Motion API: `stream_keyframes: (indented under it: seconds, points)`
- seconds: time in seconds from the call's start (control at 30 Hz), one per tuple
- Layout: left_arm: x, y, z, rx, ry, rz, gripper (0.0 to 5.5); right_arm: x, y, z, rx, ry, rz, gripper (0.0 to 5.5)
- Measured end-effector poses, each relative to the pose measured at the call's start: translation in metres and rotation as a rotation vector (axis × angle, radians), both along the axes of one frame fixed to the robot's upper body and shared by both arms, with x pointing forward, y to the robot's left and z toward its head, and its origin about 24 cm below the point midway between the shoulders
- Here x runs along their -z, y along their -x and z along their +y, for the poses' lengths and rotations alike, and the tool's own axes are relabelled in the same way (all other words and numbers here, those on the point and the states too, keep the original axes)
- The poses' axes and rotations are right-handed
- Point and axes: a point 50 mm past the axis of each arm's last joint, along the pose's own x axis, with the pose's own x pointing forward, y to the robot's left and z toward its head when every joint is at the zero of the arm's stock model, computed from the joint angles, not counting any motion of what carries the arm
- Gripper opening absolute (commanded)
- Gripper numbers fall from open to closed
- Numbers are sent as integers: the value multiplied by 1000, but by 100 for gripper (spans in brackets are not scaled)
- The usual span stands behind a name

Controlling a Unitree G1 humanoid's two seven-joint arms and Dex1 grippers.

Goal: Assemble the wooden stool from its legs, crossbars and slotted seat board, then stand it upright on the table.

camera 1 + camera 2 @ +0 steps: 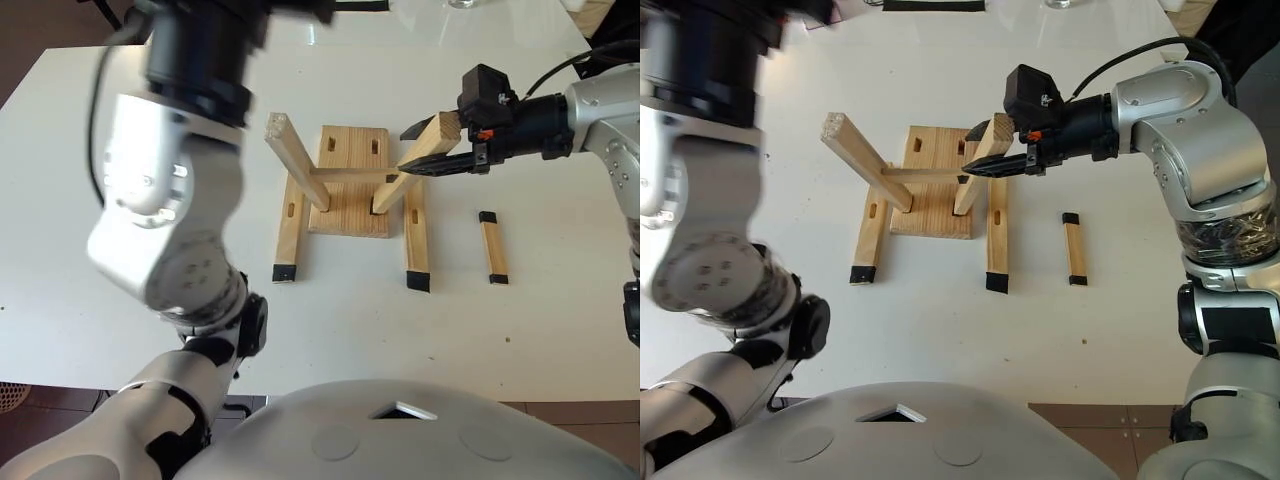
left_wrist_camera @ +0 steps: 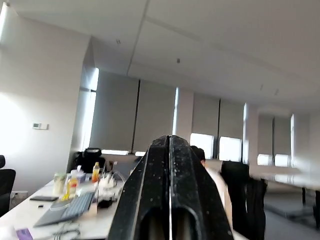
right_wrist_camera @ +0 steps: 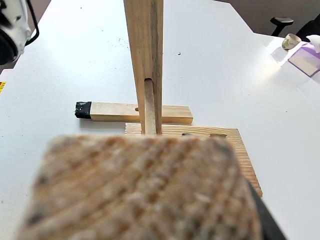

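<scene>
On the tabletop, the seat board carries two upright legs joined by one crossbar. The right fingers grip one upright leg. The left fingers are closed and empty. Two loose legs and a spare crossbar are not yet fitted.

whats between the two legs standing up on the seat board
A thin crossbar spans from the left upright leg to the right upright leg, above the seat board, clear in both eye views.
</scene>
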Motion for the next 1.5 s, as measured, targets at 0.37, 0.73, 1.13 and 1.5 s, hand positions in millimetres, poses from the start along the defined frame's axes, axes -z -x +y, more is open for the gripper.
stream_keyframes:
  seconds: [0.37,0.73,1.13,1.5]
  points:
    - [147,-1,40,-73,-224,782,0,-3,7,-11,16,16,13,203]
    - [158,13,-26,190,-158,750,0,-11,4,-19,-24,100,82,203]
    - [148,16,89,-506,-43,720,0,-5,-2,-5,-67,90,43,203]
    - [154,20,-17,93,-88,714,0,-8,-4,-1,-55,91,97,203]
